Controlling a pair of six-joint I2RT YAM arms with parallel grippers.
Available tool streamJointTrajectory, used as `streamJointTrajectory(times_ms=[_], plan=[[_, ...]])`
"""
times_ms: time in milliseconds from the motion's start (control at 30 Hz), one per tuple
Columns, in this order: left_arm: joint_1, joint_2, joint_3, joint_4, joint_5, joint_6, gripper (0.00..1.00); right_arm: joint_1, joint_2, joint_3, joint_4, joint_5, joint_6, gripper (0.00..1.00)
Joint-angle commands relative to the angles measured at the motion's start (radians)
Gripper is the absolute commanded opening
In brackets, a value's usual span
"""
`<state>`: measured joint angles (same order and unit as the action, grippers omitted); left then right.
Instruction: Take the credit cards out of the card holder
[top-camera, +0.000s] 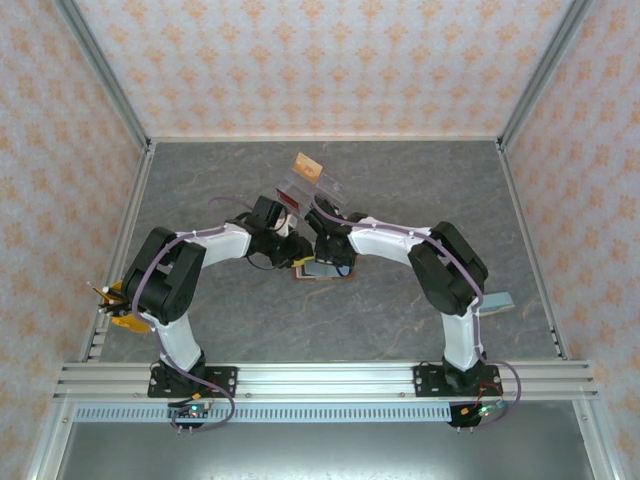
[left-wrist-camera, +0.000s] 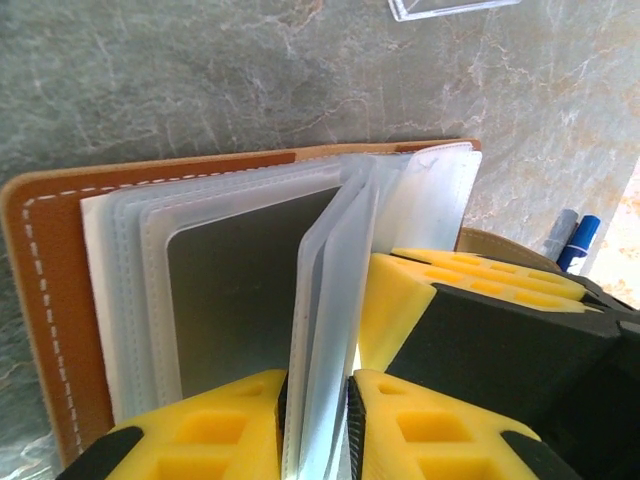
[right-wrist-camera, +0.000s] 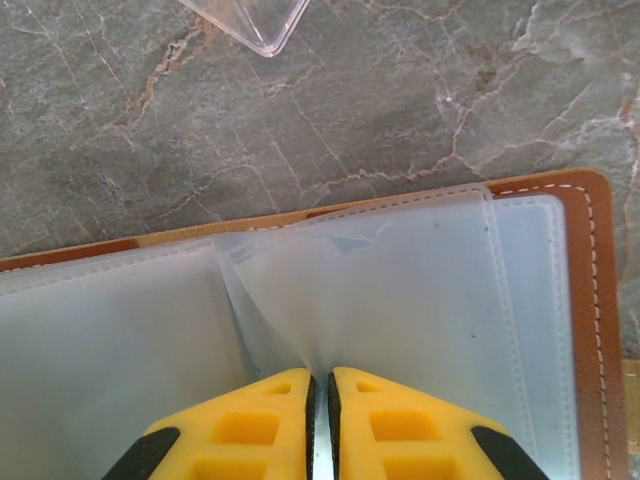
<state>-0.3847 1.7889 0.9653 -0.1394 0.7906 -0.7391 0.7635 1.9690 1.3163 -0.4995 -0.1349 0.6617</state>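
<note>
Two grippers work the card holder (left-wrist-camera: 40, 300) at once, and the split looks deliberate: it lies open like a book on the table (right-wrist-camera: 400, 100), midway between the arms, brown cover down and clear pockets fanned upward. The right gripper (right-wrist-camera: 320, 385) sits at the inner part of the right-hand sleeves (right-wrist-camera: 420, 290), its yellow fingers all but touching with only thin plastic between them. That looks like an anchoring hold, so the book cannot slide or flap closed. The left gripper (left-wrist-camera: 318, 392) straddles the upright sleeve (left-wrist-camera: 330, 300) at its lower edge, jaws part open around the plastic, which stands the leaf on end and bares the pocket beside it. A dark card (left-wrist-camera: 240, 300) sits in that pocket (apparently the next one to come out). Well beyond the holder, toward the far wall, a tan-orange card (top-camera: 308, 165) rests on the table, with what seems to be a red card (top-camera: 289, 200) just nearer. Neither pincer has a card in its grip; both have sleeve plastic alone between their fingers.
</note>
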Motion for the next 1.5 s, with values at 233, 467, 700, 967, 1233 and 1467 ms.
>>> streamJointTrajectory(times_ms=[233, 467, 700, 967, 1233, 1467], plan=[[-0.005, -0.063, -0.014, 0.117, 0.09, -0.023, 0.26, -0.033, -0.158, -0.133, 0.103, -0.024, 0.02, 0.15], [-0.059, -0.042, 0.019, 0.148, 0.108, -0.049, 0.28, -0.051, -0.269, -0.218, 0.144, 0.054, 0.061, 0.16], [-0.101, -0.007, 0.056, 0.152, 0.1, -0.054, 0.32, -0.076, -0.377, -0.313, 0.19, 0.129, 0.102, 0.19], [-0.11, 0.021, 0.049, 0.139, 0.063, -0.055, 0.39, -0.079, -0.414, -0.329, 0.202, 0.13, 0.081, 0.21], [-0.098, -0.001, 0.059, 0.024, -0.059, -0.016, 0.36, -0.079, -0.323, -0.282, 0.21, -0.008, 0.058, 0.22], [-0.097, 0.046, 0.07, 0.002, -0.09, -0.025, 0.29, -0.079, -0.242, -0.243, 0.198, -0.083, 0.049, 0.16]])
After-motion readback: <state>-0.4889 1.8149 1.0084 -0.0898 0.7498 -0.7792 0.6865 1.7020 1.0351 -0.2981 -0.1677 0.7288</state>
